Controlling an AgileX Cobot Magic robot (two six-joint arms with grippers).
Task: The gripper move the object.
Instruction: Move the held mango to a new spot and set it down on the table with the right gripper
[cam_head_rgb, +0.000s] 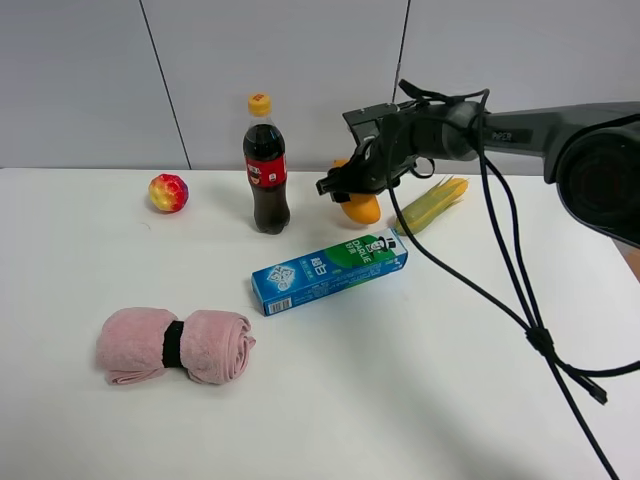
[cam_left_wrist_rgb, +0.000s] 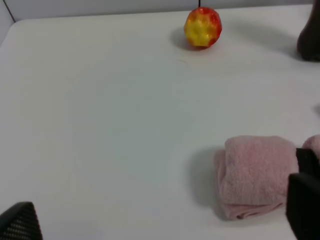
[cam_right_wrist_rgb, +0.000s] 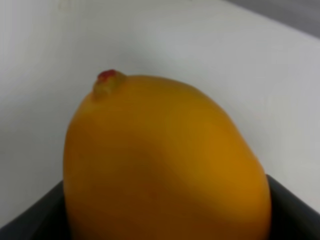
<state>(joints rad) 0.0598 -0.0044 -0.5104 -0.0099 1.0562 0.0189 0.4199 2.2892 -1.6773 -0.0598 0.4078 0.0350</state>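
The orange-yellow mango (cam_head_rgb: 364, 209) is at the back of the white table, between the cola bottle and the corn cob. My right gripper (cam_head_rgb: 345, 188) reaches in from the right and is closed around it. In the right wrist view the mango (cam_right_wrist_rgb: 165, 160) fills the frame, with dark jaws at both of its lower sides. Whether it rests on the table or is lifted is unclear. My left gripper (cam_left_wrist_rgb: 162, 220) is open and empty above the table's left part; its fingertips (cam_left_wrist_rgb: 20, 222) show at the frame's corners. The left arm is out of the high view.
A cola bottle (cam_head_rgb: 266, 165) stands left of the mango. A corn cob (cam_head_rgb: 432, 203) lies to its right and a toothpaste box (cam_head_rgb: 328, 271) in front. A red-yellow ball (cam_head_rgb: 168, 192) (cam_left_wrist_rgb: 202, 27) sits back left. A rolled pink towel (cam_head_rgb: 175, 345) (cam_left_wrist_rgb: 257, 175) lies front left. Black cables (cam_head_rgb: 520, 290) trail right.
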